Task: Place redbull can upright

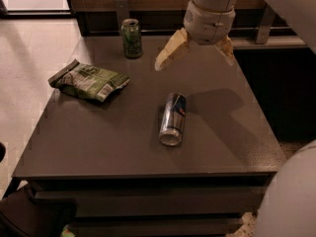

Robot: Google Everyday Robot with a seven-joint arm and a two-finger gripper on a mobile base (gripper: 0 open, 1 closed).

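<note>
The redbull can (173,119), slim, silver and blue with a small red mark, lies on its side near the middle of the dark table (118,147), its silver top facing the front edge. My gripper (194,58) hangs in the air above and behind the can, not touching it. Its two pale fingers (170,51) are spread wide apart and hold nothing.
A shorter green can (132,38) stands upright at the back of the table. A green snack bag (89,81) lies at the left. A dark counter and wall run behind the table. Light floor lies to the left.
</note>
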